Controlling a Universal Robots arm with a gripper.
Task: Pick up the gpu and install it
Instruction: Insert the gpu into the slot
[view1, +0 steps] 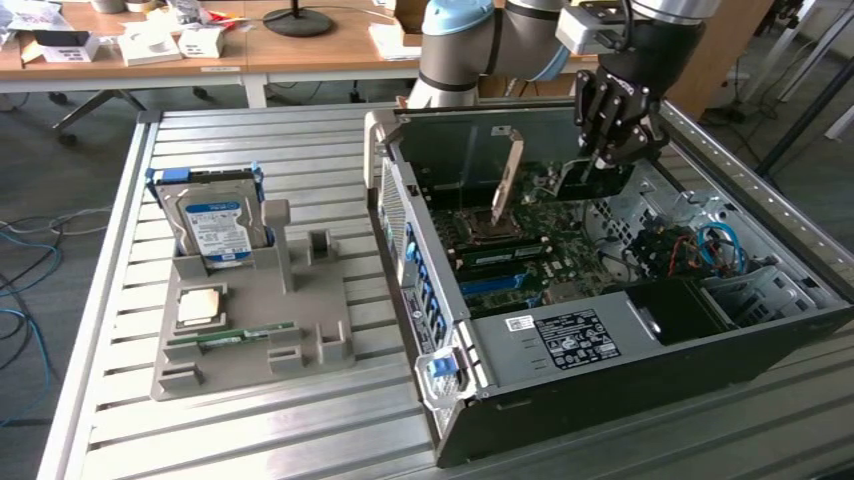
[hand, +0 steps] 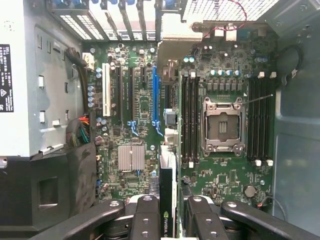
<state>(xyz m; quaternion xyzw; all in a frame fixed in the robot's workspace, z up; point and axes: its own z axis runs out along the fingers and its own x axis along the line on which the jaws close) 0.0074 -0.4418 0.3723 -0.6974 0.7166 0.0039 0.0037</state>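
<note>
The gpu (view1: 583, 186) is a thin dark card held on edge inside the open computer case (view1: 441, 330), and my gripper (view1: 609, 150) is shut on its upper edge. Its pale tan metal bracket (view1: 506, 178) points toward the rear wall of the case. In the wrist view the gpu (hand: 167, 185) shows edge-on between my black fingers (hand: 145, 217), with a green logo label near them. It hangs over the motherboard (hand: 137, 107), close beside the long blue slot (hand: 154, 95) and parallel to it. Whether it touches the board I cannot tell.
A grey fixture (view1: 254, 340) on the slatted table holds a silver hard drive (view1: 216, 225), a processor chip (view1: 200, 303) and a green RAM stick (view1: 247, 335). Inside the case are the processor socket (hand: 222, 125), a heatsink (hand: 131, 156) and a black shroud (hand: 47, 190).
</note>
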